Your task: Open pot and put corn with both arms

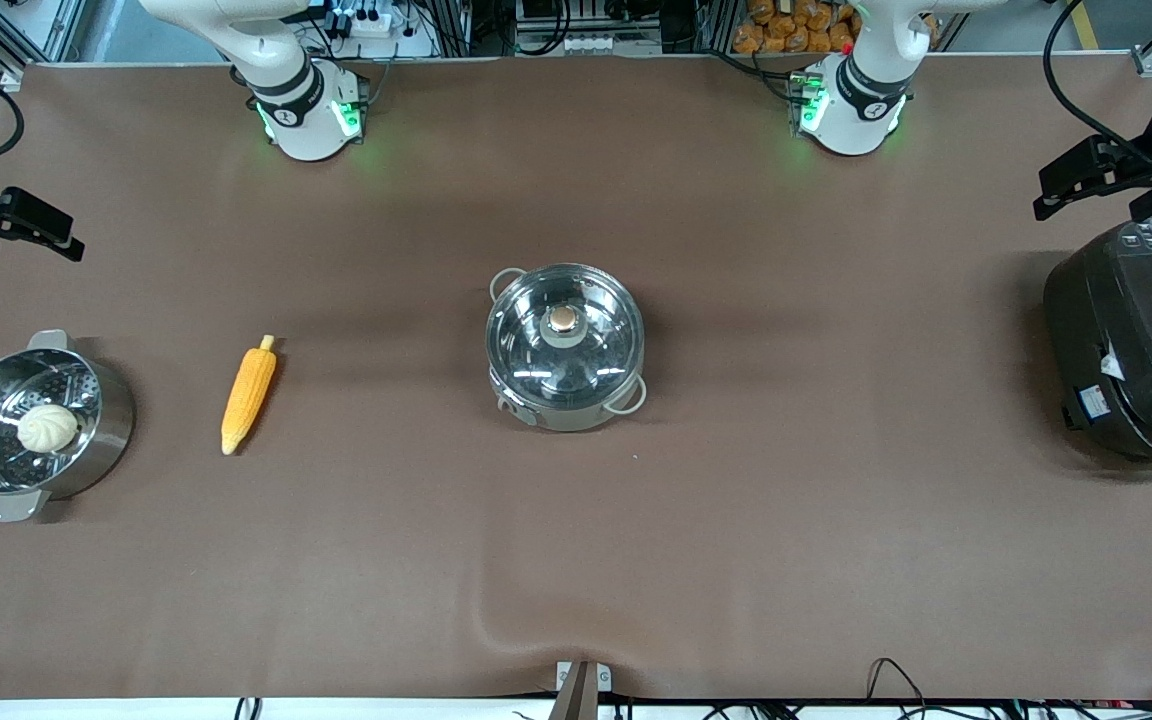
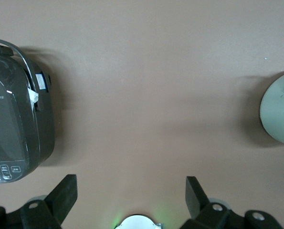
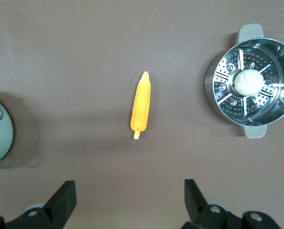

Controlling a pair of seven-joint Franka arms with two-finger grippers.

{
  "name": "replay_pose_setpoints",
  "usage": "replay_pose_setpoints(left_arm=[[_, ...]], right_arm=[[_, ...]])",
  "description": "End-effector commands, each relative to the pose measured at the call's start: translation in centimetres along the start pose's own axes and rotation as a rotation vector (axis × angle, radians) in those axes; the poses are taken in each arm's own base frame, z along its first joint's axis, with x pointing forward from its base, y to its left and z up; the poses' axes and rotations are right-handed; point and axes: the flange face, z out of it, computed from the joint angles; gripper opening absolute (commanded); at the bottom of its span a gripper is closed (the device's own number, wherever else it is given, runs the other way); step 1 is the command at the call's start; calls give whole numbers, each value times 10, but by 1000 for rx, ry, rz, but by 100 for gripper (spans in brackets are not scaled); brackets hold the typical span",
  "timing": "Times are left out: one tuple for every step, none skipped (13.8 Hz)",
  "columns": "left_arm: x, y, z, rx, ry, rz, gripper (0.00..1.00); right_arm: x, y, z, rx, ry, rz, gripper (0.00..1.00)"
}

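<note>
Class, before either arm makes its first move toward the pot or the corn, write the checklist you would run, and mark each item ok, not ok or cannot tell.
1. Lid seated on the pot, knob clear to grasp: ok.
2. Corn lying free on the table, apart from the steel steamer pot: ok.
3. Left gripper open, over bare table near the black cooker: ok.
4. Right gripper open, over the table near the corn: ok.
5. Pot empty inside: cannot tell.

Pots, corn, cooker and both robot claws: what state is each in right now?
pot: lid on, closed.
corn: lying flat on the table.
steel steamer pot: uncovered, bun inside.
black cooker: lid shut.
left gripper: open, empty.
right gripper: open, empty.
</note>
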Motion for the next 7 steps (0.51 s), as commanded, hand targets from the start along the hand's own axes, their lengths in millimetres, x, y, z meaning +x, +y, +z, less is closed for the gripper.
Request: replay_pose_setpoints(left_arm=[[0,1,-5,21,-4,0,100],[0,0,-5,23,-4,0,100],[0,0,-5,21,-4,-2,100],[1,-2,-4,21,-6,-8,100],[5,-1,2,21,-18,-3,100],[6,2,4,23,-20,3,100],[8,5,9,21,-29,0,100]], right_arm=[[-4,2,-7,9,3,4,100],[-4,2,-7,9,3,4,100],[-4,2,-7,9,3,2,100],[-4,2,-7,9,3,4,100],[-4,2,-7,9,3,2,100],[-4,2,-6,9,1,2,100],[-4,1,-5,9,-4,1,100]])
